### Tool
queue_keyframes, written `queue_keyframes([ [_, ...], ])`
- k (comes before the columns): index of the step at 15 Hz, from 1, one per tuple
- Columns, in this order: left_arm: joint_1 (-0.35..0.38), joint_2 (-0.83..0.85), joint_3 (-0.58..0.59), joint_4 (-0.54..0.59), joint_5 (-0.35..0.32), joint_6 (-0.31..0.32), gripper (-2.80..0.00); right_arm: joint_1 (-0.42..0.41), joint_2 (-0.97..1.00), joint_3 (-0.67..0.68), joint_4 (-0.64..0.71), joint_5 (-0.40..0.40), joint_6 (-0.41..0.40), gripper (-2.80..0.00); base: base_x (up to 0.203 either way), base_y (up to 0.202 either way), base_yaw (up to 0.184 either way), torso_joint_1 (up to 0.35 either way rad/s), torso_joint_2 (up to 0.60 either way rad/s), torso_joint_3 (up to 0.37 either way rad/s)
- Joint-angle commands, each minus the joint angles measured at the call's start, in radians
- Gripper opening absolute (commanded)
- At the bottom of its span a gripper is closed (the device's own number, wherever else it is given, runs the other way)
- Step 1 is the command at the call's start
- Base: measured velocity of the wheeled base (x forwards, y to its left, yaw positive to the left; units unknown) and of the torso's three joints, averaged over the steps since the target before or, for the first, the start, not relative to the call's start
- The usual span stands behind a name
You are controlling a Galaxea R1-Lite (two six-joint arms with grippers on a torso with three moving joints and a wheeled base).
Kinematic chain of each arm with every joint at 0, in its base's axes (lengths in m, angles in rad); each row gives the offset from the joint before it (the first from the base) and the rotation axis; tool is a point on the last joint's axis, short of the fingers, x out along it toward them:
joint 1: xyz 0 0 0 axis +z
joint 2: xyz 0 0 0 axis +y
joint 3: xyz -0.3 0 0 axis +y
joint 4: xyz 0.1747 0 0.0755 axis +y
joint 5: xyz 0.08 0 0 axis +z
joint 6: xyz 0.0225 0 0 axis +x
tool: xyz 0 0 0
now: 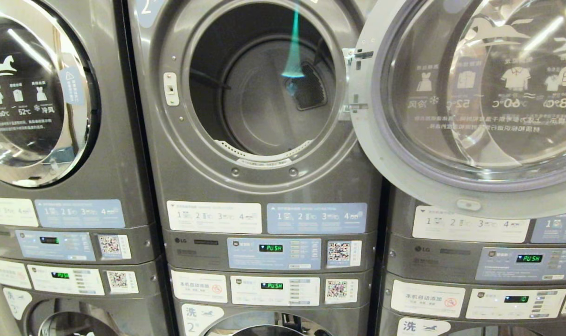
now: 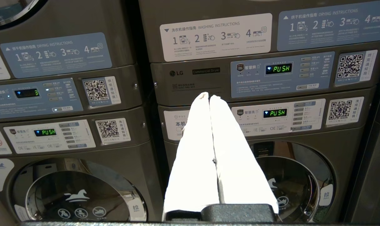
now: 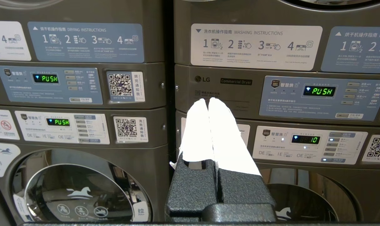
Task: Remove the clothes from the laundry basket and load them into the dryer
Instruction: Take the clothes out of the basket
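**Dryer standing open, both grippers closed and empty**

Drum of the grey front-loading dryer (image 1: 264, 88) is gaping dark and bare in the head view, its round glass-and-steel door (image 1: 470, 98) hanging swung out to the right. No clothes or laundry basket are showing in any view. The left gripper (image 2: 209, 98) is pointing at the green-lit control panels (image 2: 281, 75) — white fingers pressed together, holding nothing. The right gripper (image 3: 208, 102) is doing likewise — shut and empty.
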Motion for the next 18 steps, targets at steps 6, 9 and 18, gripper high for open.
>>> queue_keyframes([
  [6,0.000,-0.001,0.002,0.000,-0.001,0.000,-2.80,0.000,0.000,0.000,0.000,0.000,0.000,-2.80,0.000,0.000,0.000,0.000,0.00,0.000],
  [9,0.000,-0.001,0.002,0.000,-0.001,-0.001,-2.80,0.000,0.000,0.000,0.000,0.000,0.000,-2.80,0.000,0.000,0.000,0.000,0.00,0.000],
  [18,0.000,-0.001,0.002,0.000,-0.001,-0.001,-2.80,0.000,0.000,0.000,0.000,0.000,0.000,-2.80,-0.002,0.007,-0.161,0.004,0.00,0.002],
])
